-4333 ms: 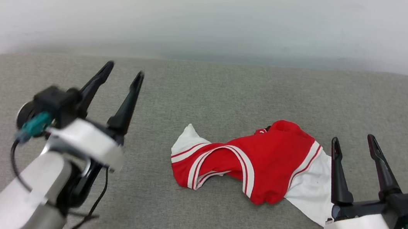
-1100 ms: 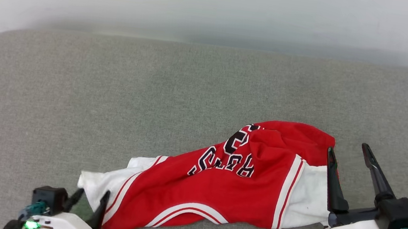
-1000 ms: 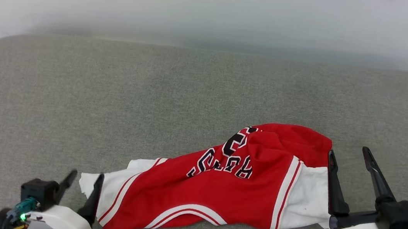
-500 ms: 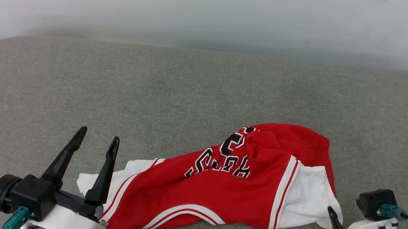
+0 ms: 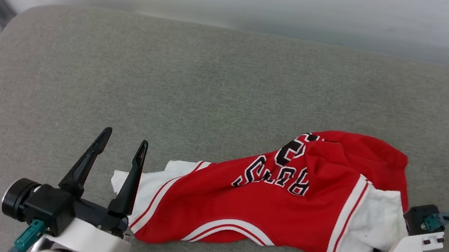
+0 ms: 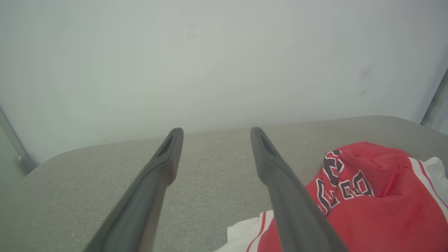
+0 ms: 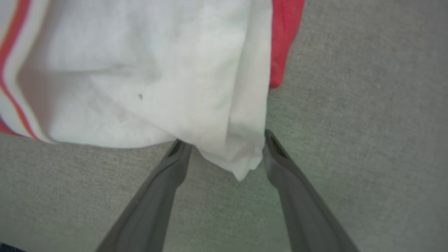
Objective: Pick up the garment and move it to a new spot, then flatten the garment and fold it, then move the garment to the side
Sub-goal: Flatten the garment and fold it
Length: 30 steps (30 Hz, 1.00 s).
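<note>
Red and white, the garment (image 5: 266,208) lies crumpled on the grey cushion (image 5: 171,72), right of centre in the head view. Its shape matches half a second ago; the whole picture has slid, so the camera turned and the cloth did not move. The left gripper (image 5: 126,136) stands wide open and empty, one finger just beside the white sleeve end. From the left wrist, its fingers frame bare cushion, with the garment to their right. From the right wrist, the right gripper (image 7: 224,138) is spread wide, a white sleeve corner lying between its tips, unpinched.
</note>
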Available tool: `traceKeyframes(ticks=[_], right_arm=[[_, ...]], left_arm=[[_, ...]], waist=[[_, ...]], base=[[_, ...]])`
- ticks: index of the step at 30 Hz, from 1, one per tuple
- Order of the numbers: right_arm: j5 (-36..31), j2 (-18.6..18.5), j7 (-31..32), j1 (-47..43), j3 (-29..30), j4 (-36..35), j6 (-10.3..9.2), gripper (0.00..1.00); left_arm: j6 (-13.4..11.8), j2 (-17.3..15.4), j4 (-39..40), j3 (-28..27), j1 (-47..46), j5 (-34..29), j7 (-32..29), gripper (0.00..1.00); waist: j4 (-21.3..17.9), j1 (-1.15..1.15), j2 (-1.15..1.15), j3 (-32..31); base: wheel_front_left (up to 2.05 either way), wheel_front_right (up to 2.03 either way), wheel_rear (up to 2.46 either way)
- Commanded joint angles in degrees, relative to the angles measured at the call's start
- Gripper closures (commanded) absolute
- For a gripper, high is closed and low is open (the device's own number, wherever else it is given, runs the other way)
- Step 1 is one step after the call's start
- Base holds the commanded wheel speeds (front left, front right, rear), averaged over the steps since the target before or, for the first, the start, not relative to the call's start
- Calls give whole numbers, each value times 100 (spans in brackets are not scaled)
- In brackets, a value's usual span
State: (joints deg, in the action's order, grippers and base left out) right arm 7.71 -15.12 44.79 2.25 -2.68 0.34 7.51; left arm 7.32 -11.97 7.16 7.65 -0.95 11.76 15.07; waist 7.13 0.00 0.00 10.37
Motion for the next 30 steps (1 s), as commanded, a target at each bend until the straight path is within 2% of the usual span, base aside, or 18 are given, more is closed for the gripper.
traceKeyframes(ticks=[1, 3, 4, 5, 6, 7, 8, 16, 21, 24, 25, 26, 30], right_arm=[[-16, 93, -42, 57, 0, 157, -4, 0], [-12, 152, -68, 46, -52, 348, -3, 0], [17, 190, -74, 28, -65, 449, -2, 22], [17, 190, -74, 28, -65, 449, -2, 22], [39, 223, -87, 9, -76, 529, -1, 62], [44, 228, -116, -4, -87, 603, -1, 96], [58, 205, -140, -4, -112, 660, -1, 100], [221, -216, -145, -1, 294, 608, -7, 100], [300, -598, 83, -197, 838, 455, -6, 100], [330, -655, 163, -352, 1053, 472, -5, 100], [318, -648, 123, -389, 1056, 489, -5, 56], [301, -637, 48, -406, 1062, 500, -5, 0], [375, -384, -344, -377, 1137, 487, -5, 0]], left_arm=[[9, 18, -32, 28, -84, -31, 14, 0], [11, 39, -85, 26, -80, -8, 14, 0], [11, 30, -101, 37, -81, -7, 14, 0], [11, 30, -101, 37, -81, -7, 14, 0], [12, 22, -118, 53, -84, 2, 14, 0], [13, 20, -144, 63, -84, 25, 14, 0], [13, 15, -161, 62, -81, 42, 14, 0], [15, -16, -348, -13, 19, 85, 14, 0], [15, -21, -423, 6, 52, 104, 15, 0], [15, -11, -481, 27, 90, 149, 15, 0], [15, -9, -509, 26, 105, 161, 15, 0], [15, -19, -532, 45, 123, 163, 15, 0], [16, -57, -601, 72, 174, 198, 15, 0]], waist=[[143, 0, 0, 118], [189, 0, 0, 155], [198, 0, 0, 167], [198, 0, 0, 167], [202, 0, 0, 176], [199, 0, 0, 181], [185, 0, 0, 182], [-173, 0, 0, 19], [-360, 0, 0, -89], [-454, 0, 0, -128], [-483, 0, 0, -137], [-508, 0, 0, -145], [-610, 0, 0, -194]], base=[[0, 0, 0], [0, 0, 0], [0, 0, 0], [0, 0, 0], [0, 0, 0], [0, 0, 0], [0, 0, 0], [0, 0, 0], [0, 0, 0], [0, 0, 0], [0, 0, 0], [0, 0, 0], [0, 0, 0]])
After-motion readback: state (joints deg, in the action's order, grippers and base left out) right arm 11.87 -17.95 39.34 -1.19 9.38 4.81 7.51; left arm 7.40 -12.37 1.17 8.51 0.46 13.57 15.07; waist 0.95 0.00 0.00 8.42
